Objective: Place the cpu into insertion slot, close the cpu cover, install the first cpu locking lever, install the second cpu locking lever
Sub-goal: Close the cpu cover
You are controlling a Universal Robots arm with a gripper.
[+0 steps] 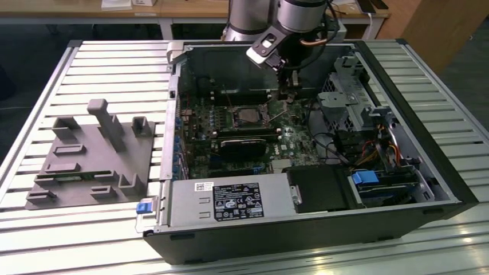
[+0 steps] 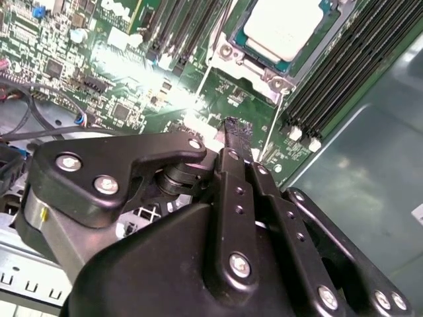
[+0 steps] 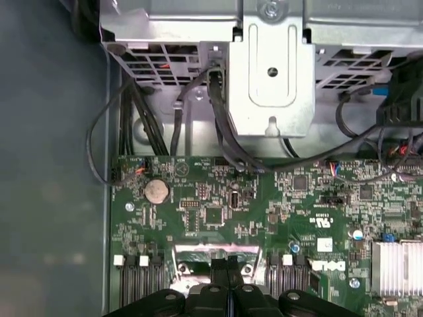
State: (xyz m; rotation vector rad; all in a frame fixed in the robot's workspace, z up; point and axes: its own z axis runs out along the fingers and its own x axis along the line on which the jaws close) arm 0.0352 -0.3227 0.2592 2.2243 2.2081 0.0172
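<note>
Evidently, the jaws of the gripper point(image 1: 287, 98) were pressed together with nothing gripped, above the green board point(image 1: 296, 137) near the frame's middle; the chip point(image 1: 248, 116) was seated in its socket point(image 1: 232, 118), just to the exterior view's left.

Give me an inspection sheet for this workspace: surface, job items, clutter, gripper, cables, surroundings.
Surface: slatted silver metal table carrying an open black computer case.
Job's things: pale silver square cpu sits in its socket on the green motherboard, with the thin silvery cover frame around it; whether it is locked down is unclear.
Clutter: grey plastic fixture block on the table, at the exterior view's left of the case.
Gripper: black gripper, fingertips together, low over the motherboard beside the socket.
Cables: black wire bundle at the motherboard's edge.
Surroundings: wooden desk behind the table.
</note>
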